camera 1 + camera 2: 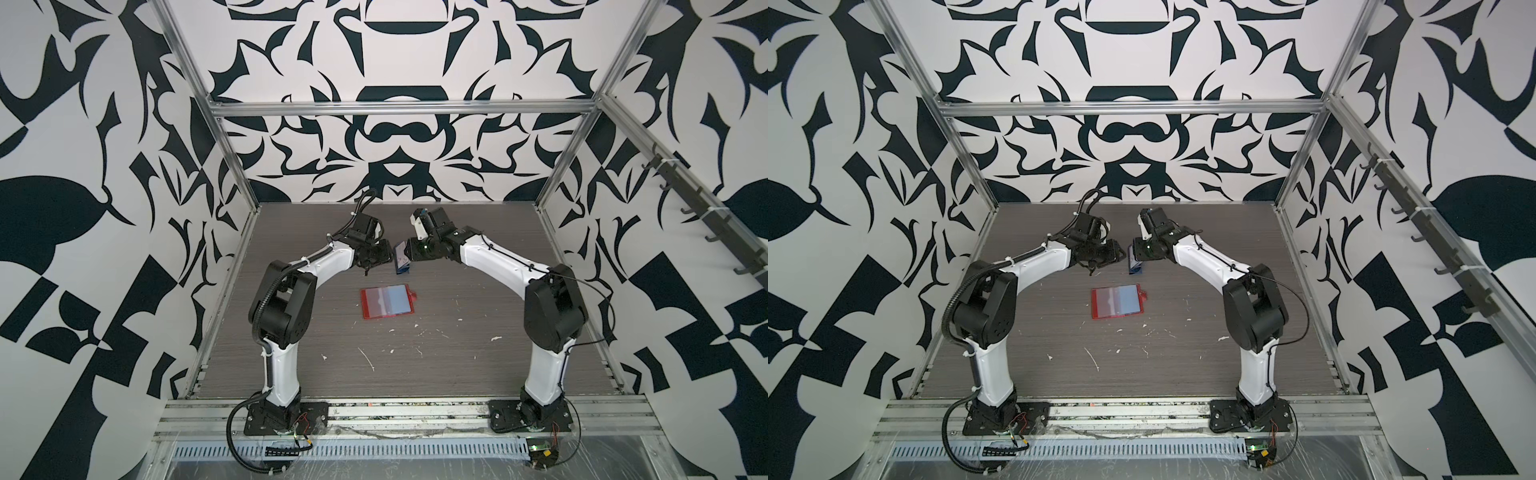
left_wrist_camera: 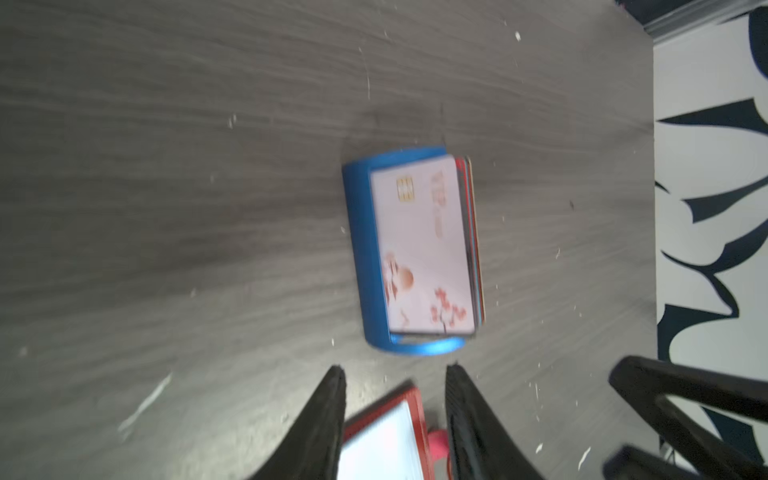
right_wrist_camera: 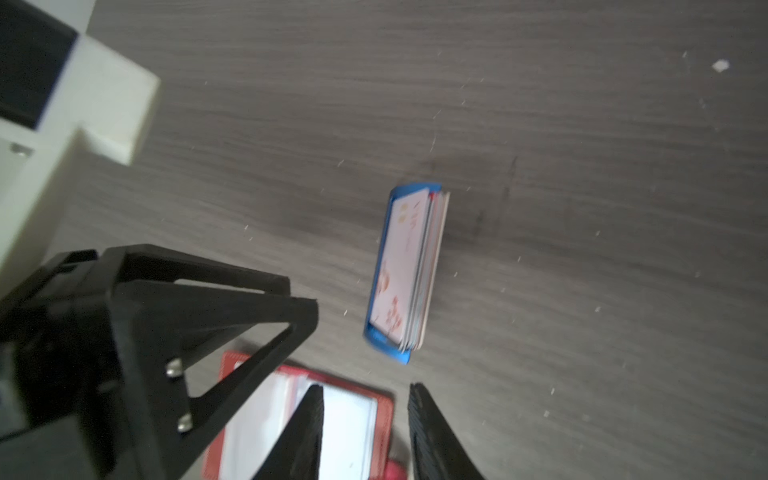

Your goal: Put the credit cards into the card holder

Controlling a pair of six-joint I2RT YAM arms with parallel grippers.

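- The credit cards (image 2: 424,245) are standing on edge as one pack in a blue rack (image 2: 356,232), with a pale white card bearing a gold chip and red flowers facing outward and red and darker card edges showing behind it.
- In both top views the pack (image 1: 400,250) is sitting between the two hands, just beyond their fingertips, and neither hand is touching it.
- The left hand (image 2: 395,370) is hanging released, its dark fingers (image 2: 328,415) spread apart with nothing between them.
- The right hand (image 3: 365,388) is likewise hanging released and empty, its tips pointing at the near end of the rack (image 3: 376,332).
- The card holder (image 1: 368,305) is lying open and flat, its clear sleeves facing up, nearer the arm bases than either hand and apart from the rack.
- White flecks are dotting the grey surface (image 1: 457,353) on the base side of the hands.
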